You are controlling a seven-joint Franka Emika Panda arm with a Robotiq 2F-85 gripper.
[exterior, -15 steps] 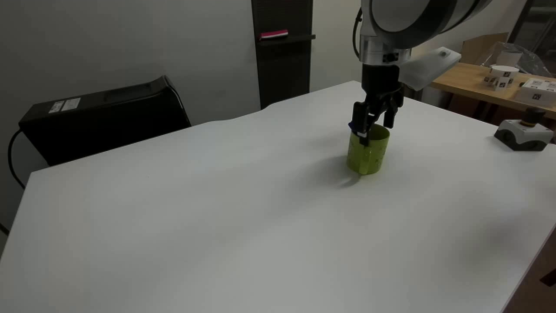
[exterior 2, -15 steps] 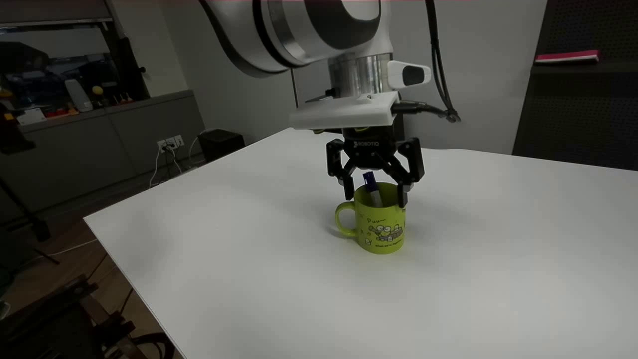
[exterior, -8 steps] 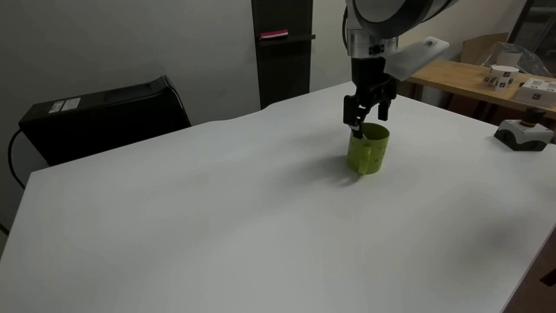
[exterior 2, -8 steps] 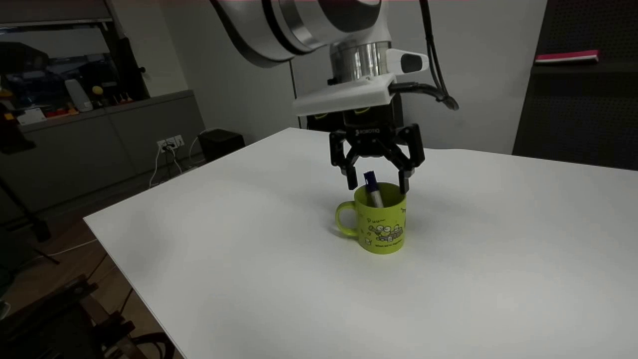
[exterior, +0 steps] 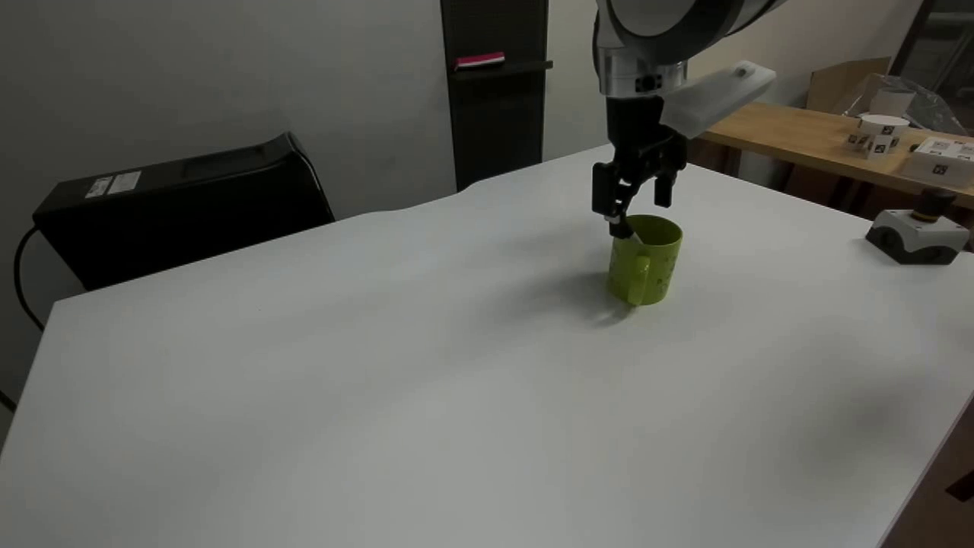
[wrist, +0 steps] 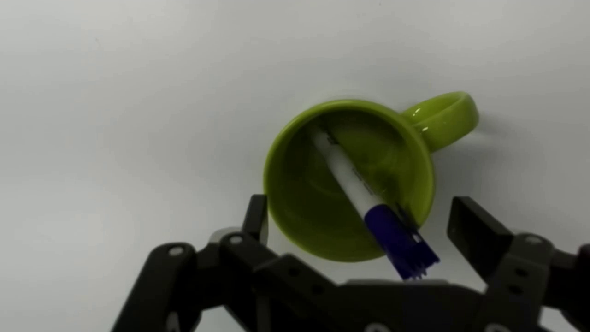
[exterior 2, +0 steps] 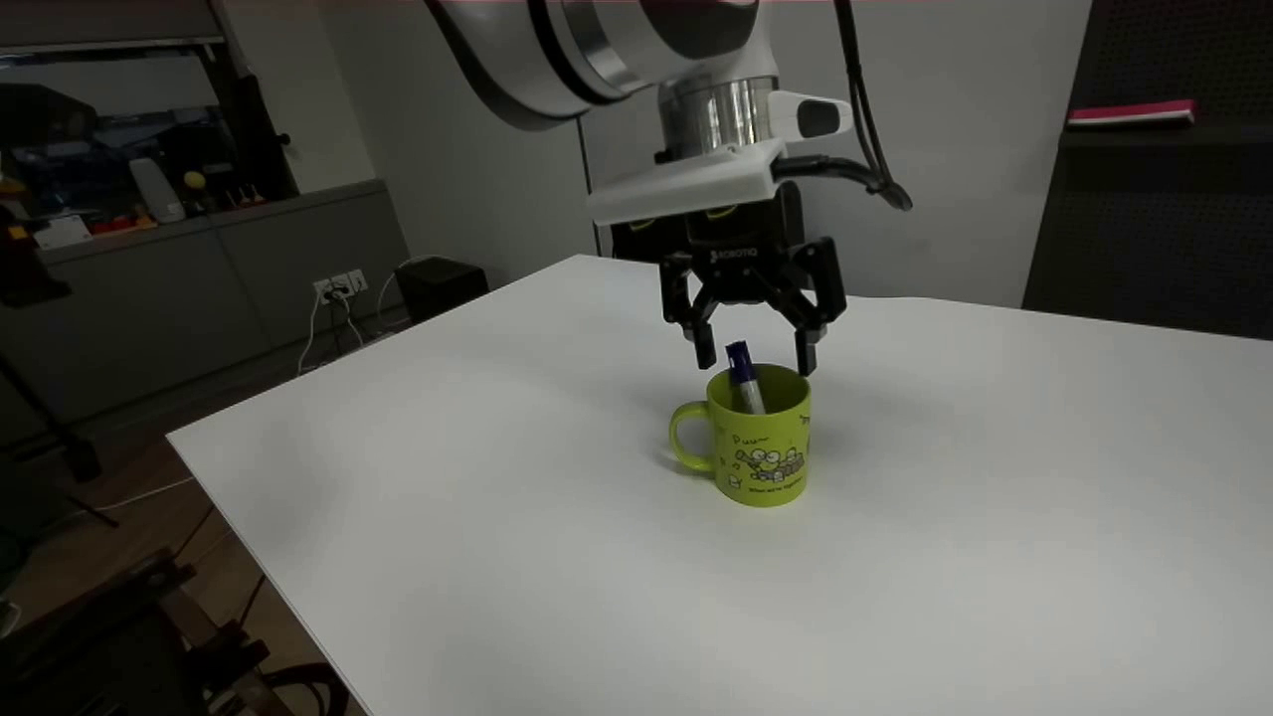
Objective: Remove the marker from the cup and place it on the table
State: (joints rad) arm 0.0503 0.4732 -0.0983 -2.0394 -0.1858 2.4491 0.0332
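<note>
Blue-capped marker (wrist: 368, 202) leans beneath the spread gripper (exterior 2: 756, 362).

The round lime-green ceramic-looking cup (exterior 2: 751, 449) is glossy; inside it, the slim white-and-blue plastic marker (wrist: 362, 192) looks smooth; beneath the cup, the flat white tabletop (exterior: 380, 380) appears matt.

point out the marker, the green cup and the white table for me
Marker (wrist: 358, 190): wrist view, white barrel near the cap
Green cup (exterior 2: 758, 452): in an exterior view, printed outer wall
White table (exterior: 441, 358): in an exterior view, flat top surface
</note>
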